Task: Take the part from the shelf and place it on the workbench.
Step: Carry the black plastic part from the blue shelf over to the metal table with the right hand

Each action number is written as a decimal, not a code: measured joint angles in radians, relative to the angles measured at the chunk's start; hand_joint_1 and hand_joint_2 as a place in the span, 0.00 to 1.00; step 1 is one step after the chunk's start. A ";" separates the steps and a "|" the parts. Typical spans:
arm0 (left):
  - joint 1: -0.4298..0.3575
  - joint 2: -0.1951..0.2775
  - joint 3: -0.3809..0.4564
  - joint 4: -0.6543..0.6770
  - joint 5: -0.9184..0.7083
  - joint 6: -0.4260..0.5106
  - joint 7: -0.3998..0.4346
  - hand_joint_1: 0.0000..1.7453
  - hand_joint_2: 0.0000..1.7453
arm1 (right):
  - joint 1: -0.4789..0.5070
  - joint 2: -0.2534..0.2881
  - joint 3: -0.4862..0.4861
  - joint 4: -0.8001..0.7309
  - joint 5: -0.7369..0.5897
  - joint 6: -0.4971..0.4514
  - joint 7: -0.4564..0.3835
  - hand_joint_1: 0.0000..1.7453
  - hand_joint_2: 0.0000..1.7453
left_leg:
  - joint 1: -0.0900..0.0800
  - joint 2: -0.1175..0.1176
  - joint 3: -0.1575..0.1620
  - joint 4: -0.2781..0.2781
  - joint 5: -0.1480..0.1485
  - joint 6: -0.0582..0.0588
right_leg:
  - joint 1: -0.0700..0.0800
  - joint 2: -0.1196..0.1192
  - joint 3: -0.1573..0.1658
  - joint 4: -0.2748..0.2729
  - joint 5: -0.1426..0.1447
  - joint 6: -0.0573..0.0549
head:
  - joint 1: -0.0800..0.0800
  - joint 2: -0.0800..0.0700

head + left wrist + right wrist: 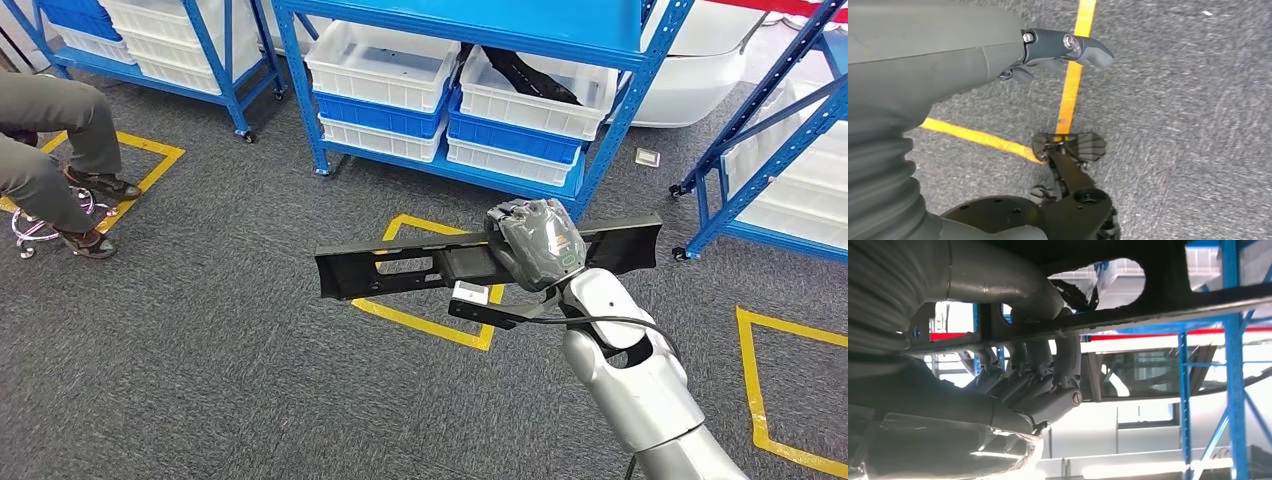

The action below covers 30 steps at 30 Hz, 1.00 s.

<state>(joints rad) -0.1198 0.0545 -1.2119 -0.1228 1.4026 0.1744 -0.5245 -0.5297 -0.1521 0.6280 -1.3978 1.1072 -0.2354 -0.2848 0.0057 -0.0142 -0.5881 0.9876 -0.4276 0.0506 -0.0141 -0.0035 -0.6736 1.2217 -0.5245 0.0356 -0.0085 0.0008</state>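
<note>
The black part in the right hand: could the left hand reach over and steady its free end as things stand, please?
Probably yes. The left hand hangs low over the carpet holding nothing. The right hand grips the black part right of its middle, and its long left end sticks out with nothing around it.

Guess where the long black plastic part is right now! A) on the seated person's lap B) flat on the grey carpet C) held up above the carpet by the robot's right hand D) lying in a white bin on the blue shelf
C: the right hand grips the long black plastic part near its middle, above the grey carpet.
</note>
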 joint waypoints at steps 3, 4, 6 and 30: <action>0.000 -0.001 -0.003 0.000 0.001 -0.003 0.000 0.00 1.00 | 0.002 -0.001 0.001 -0.006 0.007 -0.003 0.000 0.87 1.00 | -0.004 -0.017 -0.017 0.004 0.016 -0.012 | 0.002 0.030 0.130 -0.194 0.032 0.005 | 0.000 0.000; -0.001 -0.001 -0.005 0.000 0.001 -0.005 0.000 0.00 1.00 | 0.002 -0.001 0.001 -0.008 0.011 -0.005 0.001 0.87 1.00 | -0.006 -0.022 -0.022 0.005 0.021 -0.017 | 0.004 0.037 0.147 -0.223 0.034 0.002 | -0.001 0.000; 0.000 -0.001 -0.007 0.000 0.001 -0.006 0.000 0.00 1.00 | 0.003 -0.001 0.003 -0.010 0.016 -0.008 0.001 0.87 1.00 | -0.007 -0.031 -0.030 0.005 0.031 -0.027 | 0.005 0.034 0.151 -0.235 0.037 -0.006 | -0.002 0.000; -0.004 0.001 -0.025 0.000 0.005 -0.010 0.020 0.00 1.00 | 0.011 0.006 0.016 -0.016 0.046 -0.003 0.015 0.87 1.00 | 0.004 -0.008 -0.031 0.010 0.019 -0.010 | -0.003 -0.003 -0.009 0.067 -0.076 -0.002 | 0.001 0.000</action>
<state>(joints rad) -0.1233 0.0560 -1.2365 -0.1225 1.4080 0.1646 -0.5048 -0.5184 -0.1466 0.6440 -1.4135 1.1533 -0.2385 -0.2694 0.0094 -0.0220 -0.6187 0.9976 -0.4090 0.0406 -0.0176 -0.0065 -0.6822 1.2892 -0.6003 0.0332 -0.0075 0.0008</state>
